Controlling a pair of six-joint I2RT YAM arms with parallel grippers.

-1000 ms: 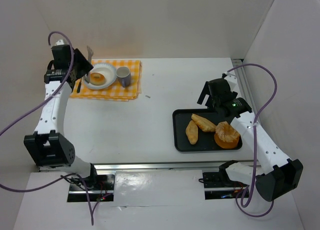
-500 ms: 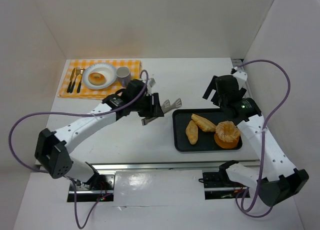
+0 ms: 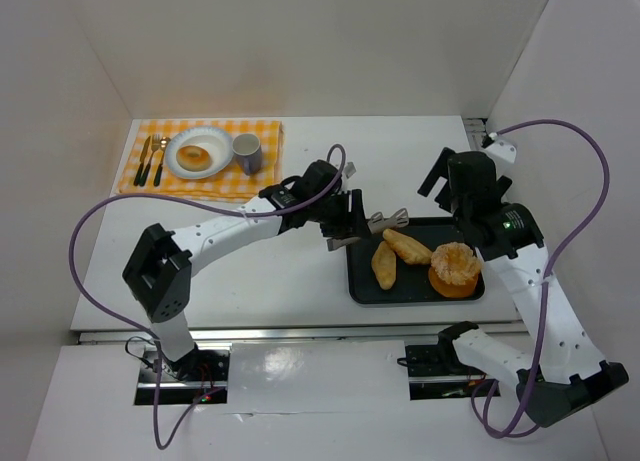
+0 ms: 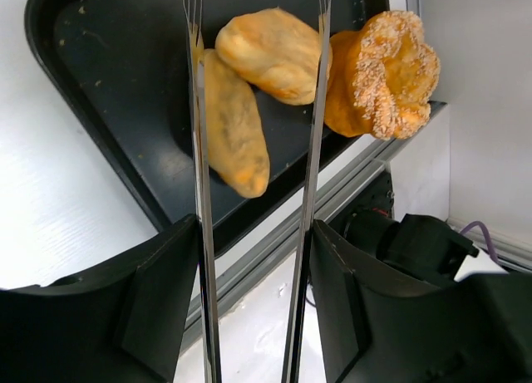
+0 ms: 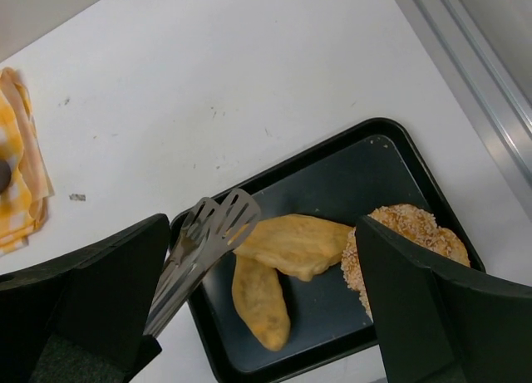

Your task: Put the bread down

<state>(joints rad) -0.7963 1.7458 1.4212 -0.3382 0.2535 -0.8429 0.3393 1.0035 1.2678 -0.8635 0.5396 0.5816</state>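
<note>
Two oval rolls lie in the black tray [image 3: 358,281], one at the left [image 3: 384,264] and one overlapping it [image 3: 408,246]. The glazed ring [image 3: 193,157] lies on the white plate [image 3: 213,138] at the back left. My left gripper [image 3: 345,221] is shut on metal tongs [image 3: 388,220]. The tong arms [image 4: 197,67] are spread and hover over the rolls [image 4: 237,125] [image 4: 270,55], apart from them. My right gripper [image 3: 436,179] is open and empty above the tray's far edge. In its wrist view it [image 5: 259,229] looks down on the rolls [image 5: 259,300] [image 5: 295,242] and the tongs [image 5: 204,238].
A round orange seeded pastry [image 3: 454,268] fills the tray's right end. The plate sits on a yellow checked cloth [image 3: 205,186] with a mug [image 3: 247,152] and cutlery [image 3: 151,160]. White walls enclose the table; a rail runs along the right edge [image 5: 474,76].
My left arm has swung from the plate at the back left across to the tray, carrying the tongs. My right gripper has risen a little and shifted right.
</note>
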